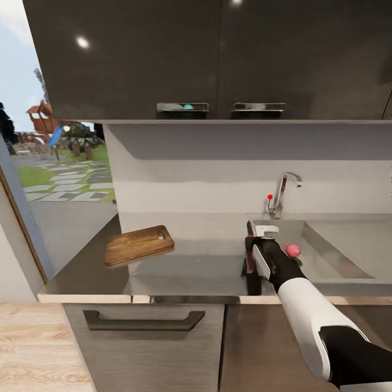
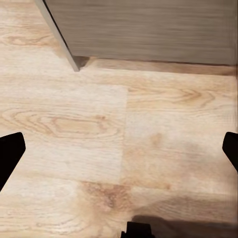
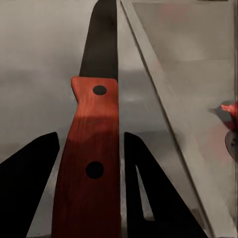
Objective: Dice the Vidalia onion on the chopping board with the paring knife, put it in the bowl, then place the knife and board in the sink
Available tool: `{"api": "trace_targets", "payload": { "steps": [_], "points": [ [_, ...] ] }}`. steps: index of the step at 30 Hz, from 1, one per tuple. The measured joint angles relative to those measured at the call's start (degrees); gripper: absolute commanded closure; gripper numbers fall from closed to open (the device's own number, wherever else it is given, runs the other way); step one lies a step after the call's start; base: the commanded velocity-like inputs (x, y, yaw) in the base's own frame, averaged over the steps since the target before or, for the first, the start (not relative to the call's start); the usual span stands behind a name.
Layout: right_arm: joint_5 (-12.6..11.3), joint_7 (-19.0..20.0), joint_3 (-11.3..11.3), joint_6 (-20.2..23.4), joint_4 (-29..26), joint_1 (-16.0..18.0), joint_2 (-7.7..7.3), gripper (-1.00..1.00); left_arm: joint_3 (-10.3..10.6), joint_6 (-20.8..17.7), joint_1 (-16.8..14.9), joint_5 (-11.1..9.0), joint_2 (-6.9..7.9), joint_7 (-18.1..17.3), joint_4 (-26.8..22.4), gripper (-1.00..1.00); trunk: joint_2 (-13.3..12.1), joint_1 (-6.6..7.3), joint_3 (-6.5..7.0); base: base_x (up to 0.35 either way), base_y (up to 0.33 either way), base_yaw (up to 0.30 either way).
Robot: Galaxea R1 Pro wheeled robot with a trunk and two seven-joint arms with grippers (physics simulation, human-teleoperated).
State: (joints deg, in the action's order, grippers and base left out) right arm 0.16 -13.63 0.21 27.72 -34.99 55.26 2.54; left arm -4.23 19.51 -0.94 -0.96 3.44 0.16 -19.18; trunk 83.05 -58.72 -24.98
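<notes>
The paring knife [image 3: 91,158] has its red-orange handle between my right gripper's [image 3: 91,136] black fingers, dark blade pointing away along the countertop [image 1: 207,261]. The right gripper [image 1: 250,272] is shut on it, low over the counter beside the sink's [image 1: 348,256] left rim. The pink-red Vidalia onion [image 1: 292,250] lies in the sink just right of that gripper, and appears as the onion [image 3: 230,116] in the right wrist view. The chopping board [image 1: 139,245] rests at the counter's left. My left gripper [image 2: 119,153] is open over the wooden floor. The bowl is out of view.
A chrome tap [image 1: 283,196] with a red knob stands behind the sink. Dark wall cabinets [image 1: 218,60] hang above the counter. A grey drawer front [image 1: 144,321] sits under it. A window [image 1: 54,163] bounds the counter's left end.
</notes>
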Motion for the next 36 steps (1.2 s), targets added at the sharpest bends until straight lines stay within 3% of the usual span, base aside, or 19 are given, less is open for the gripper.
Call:
{"api": "trace_targets", "payload": {
  "steps": [30, 36],
  "points": [
    [-0.24, 0.26, 0.25, 0.04, 0.09, -0.01, 0.09, 1.0, -0.02, 0.0, 0.01, 0.0, -0.03, 0.0, 0.07, -1.0, 0.0, -0.01, 0.0, 0.013, -0.025, 0.0],
    [-0.17, 3.17, 0.26, 0.08, 0.13, -0.08, 0.09, 1.0, -0.02, 0.0, 0.01, 0.0, -0.09, 0.0, 0.07, -1.0, 0.0, -0.01, 0.0, 0.0, 0.0, 0.0]
  ]
}}
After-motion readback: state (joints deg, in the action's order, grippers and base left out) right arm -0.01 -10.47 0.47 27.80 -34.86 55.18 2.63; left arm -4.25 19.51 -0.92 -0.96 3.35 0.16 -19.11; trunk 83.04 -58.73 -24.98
